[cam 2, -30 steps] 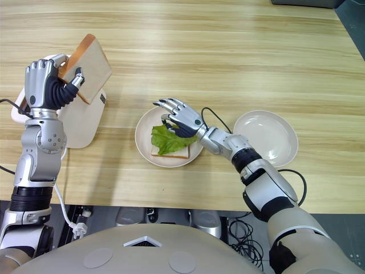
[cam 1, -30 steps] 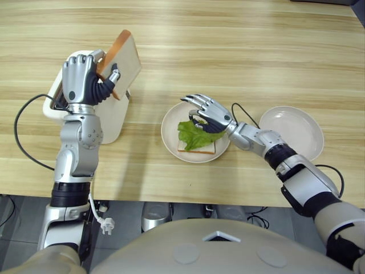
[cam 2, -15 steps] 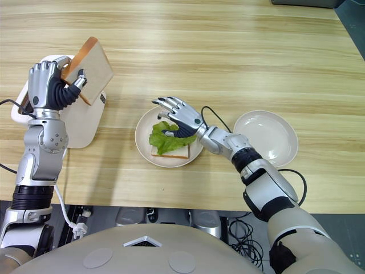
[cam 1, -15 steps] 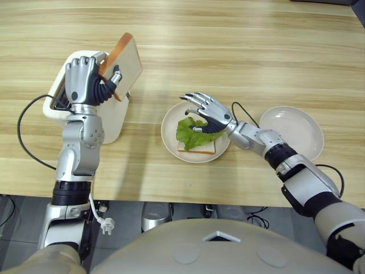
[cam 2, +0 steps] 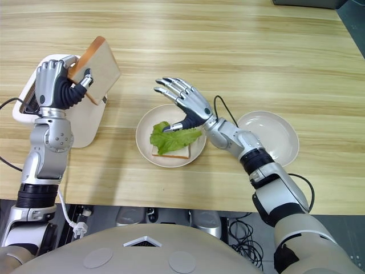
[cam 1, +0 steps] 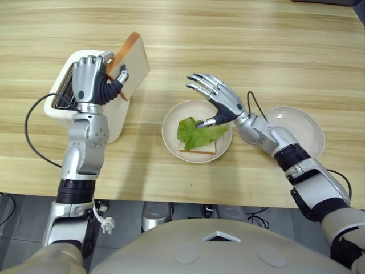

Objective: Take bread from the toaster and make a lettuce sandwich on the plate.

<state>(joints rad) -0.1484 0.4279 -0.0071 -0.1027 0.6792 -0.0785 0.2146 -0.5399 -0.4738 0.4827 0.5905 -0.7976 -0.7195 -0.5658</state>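
Note:
My left hand (cam 1: 90,80) is shut on a slice of bread (cam 1: 132,65), holding it tilted in the air just above the right side of the white toaster (cam 1: 108,120). On the cream plate (cam 1: 170,135) lies another bread slice (cam 1: 199,148) with a green lettuce leaf (cam 1: 197,131) on top. My right hand (cam 1: 219,100) hovers over the plate's upper right rim with its fingers spread and nothing in it, one fingertip close to the leaf.
A second, bare plate (cam 1: 299,128) sits to the right of the sandwich plate, partly under my right forearm. The toaster's white cable (cam 1: 31,145) hangs off the table's front edge at the left. Bare wooden table stretches behind.
My right hand let go of the lettuce and rose up and to the right, fingers spreading. My left hand shifted slightly right with the bread slice.

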